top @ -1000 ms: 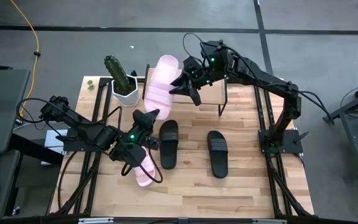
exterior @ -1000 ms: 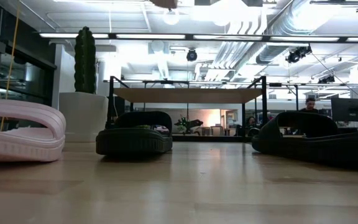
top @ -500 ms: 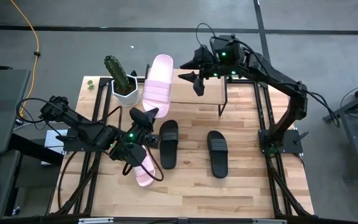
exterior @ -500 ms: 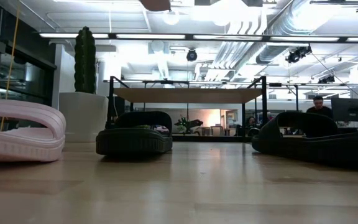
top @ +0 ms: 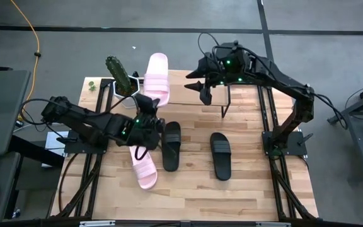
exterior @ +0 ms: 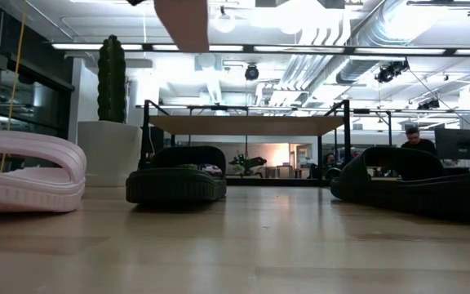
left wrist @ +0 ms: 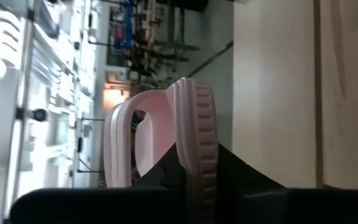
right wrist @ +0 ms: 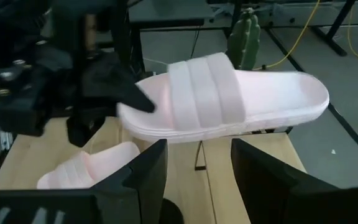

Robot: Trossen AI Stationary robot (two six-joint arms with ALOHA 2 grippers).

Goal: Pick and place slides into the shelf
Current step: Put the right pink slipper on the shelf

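Observation:
One pale pink slide [top: 155, 77] is in the air above the shelf's left end, and my left gripper [top: 145, 106] is shut on it. Its tip hangs into the top of the low view [exterior: 183, 21]. The shelf [top: 188, 94] shows its wooden board [exterior: 247, 124]. The second pink slide [top: 142, 165] and two black slides [top: 171, 146] [top: 219, 156] lie sole-down on the table. My right gripper [top: 200, 83] is open to the right of the lifted slide and touches nothing; its fingers are spread in the right wrist view [right wrist: 194, 180]. My left gripper pinches the lifted pink slide's sole at the toe end [right wrist: 128, 113], just short of the strap. One finger is on the footbed side and one on the underside [left wrist: 194, 158]. The fingers come from the table's near side, along the slide. It is lifted clear, reaching toward the far edge.
A white pot with a green cactus [top: 123, 81] stands just left of the lifted slide at the table's far left. The shelf's black legs [top: 227, 104] stand on the far half of the table. Bare wood lies along the near edge [top: 188, 195]. People sit far off in the room [exterior: 414, 135].
My right gripper has let go of the pink slide and drawn back to the right. My left gripper, still holding the slide, has moved toward the far edge. The slide has shifted toward the far-left, next to the cactus, and its tip has dropped into the low view.

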